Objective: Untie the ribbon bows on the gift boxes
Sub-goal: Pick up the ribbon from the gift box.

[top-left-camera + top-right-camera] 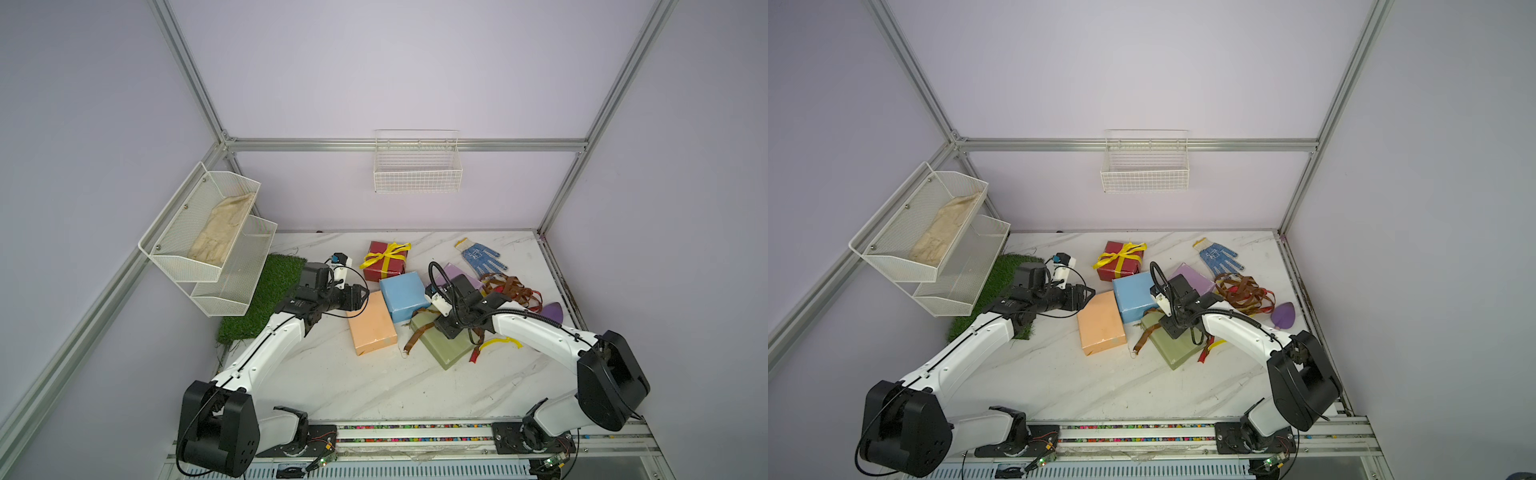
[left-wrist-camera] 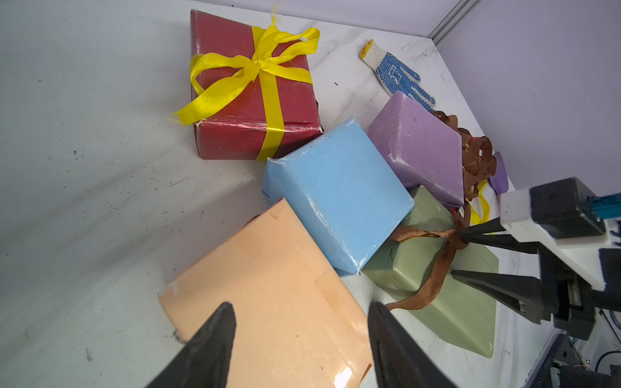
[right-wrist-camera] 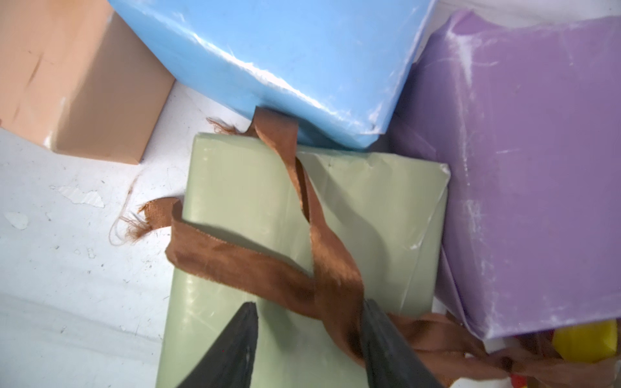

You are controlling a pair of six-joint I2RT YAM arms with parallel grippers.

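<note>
Five gift boxes sit close together: dark red (image 1: pixel 384 270), light blue (image 1: pixel 403 295), peach (image 1: pixel 372 324), olive green (image 1: pixel 446 353) and lilac (image 1: pixel 1196 278). Only the dark red box carries a tied yellow bow (image 2: pixel 255 67). A loose brown ribbon (image 3: pixel 235 258) crosses over the olive green box (image 3: pixel 235 188). My right gripper (image 3: pixel 309 302) hangs just above that box, open. The ribbon runs between its jaws and rests against one finger (image 2: pixel 477 235). My left gripper (image 2: pixel 301 304) is open over the peach box (image 2: pixel 268 285) and holds nothing.
A heap of loose brown ribbons (image 1: pixel 511 291) lies right of the lilac box, with a yellow strip (image 1: pixel 503 341) and a red one (image 1: pixel 476 353) nearby. A blue-dotted glove (image 1: pixel 480 255), a purple pad (image 1: pixel 550 311), a turf mat (image 1: pixel 266 299) and wall baskets (image 1: pixel 199 232) surround the boxes.
</note>
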